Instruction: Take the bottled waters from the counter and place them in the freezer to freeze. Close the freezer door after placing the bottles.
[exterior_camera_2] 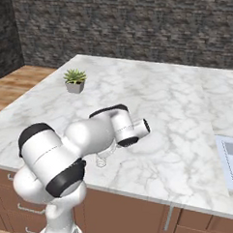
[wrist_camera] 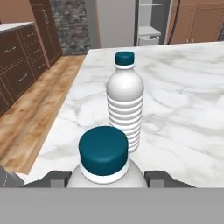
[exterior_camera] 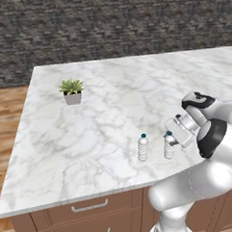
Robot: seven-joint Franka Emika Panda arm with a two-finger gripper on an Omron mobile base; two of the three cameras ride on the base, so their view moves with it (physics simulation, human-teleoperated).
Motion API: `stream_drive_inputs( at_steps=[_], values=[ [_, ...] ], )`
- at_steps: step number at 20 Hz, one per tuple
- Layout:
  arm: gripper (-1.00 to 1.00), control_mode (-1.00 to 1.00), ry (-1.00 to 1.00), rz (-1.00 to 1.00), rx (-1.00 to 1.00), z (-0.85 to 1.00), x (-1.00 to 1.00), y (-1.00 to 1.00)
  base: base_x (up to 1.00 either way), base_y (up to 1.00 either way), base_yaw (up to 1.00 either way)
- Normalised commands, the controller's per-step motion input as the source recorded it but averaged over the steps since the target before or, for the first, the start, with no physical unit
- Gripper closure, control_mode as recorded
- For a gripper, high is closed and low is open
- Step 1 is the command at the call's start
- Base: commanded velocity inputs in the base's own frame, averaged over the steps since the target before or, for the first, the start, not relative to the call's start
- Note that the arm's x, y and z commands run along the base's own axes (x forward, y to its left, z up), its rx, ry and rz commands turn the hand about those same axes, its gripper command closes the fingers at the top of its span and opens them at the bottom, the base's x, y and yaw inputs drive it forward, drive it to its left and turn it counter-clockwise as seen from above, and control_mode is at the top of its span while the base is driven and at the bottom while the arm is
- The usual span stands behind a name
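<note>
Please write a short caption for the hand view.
Fingers closed around near bottle; second bottle upright beyond on marble counter.

Dark stone brick wall (exterior_camera: pixel 108 22), warm wooden plank floor (exterior_camera: pixel 7 111), dark brown cabinets (wrist_camera: pixel 19 65) with silver handles

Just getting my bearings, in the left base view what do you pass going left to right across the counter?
Potted plant → free-standing bottle → bottle in the gripper → gripper, shut on it.

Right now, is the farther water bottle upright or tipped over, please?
Upright: the farther water bottle stands on the marble counter, teal cap on top.
</note>
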Motion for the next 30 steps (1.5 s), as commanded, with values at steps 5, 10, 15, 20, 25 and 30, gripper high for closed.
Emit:
stream_drive_inputs(
  at_steps=[5,10,15,20,25,30],
  values=[
    [1.00,-1.00,0.00,0.00,0.00,0.00,-0.06,0.00,0.00,0.00,0.00],
    [1.00,-1.00,0.02,-0.15,0.00,0.33,-0.19,0.00,0.00,0.00,0.00],
    [1.00,-1.00,0.01,-0.28,0.00,0.96,-0.42,0.00,0.00,0.00,0.00],
    [1.00,-1.00,0.04,-0.35,-0.02,1.00,-0.43,0.08,0.00,0.00,0.00],
    [1.00,-1.00,0.07,-0.48,-0.09,1.00,-0.25,0.29,0.00,0.00,0.00],
    [1.00,-1.00,0.12,-0.54,-0.16,0.98,-0.02,0.21,0.00,0.00,0.00]
  ],
)
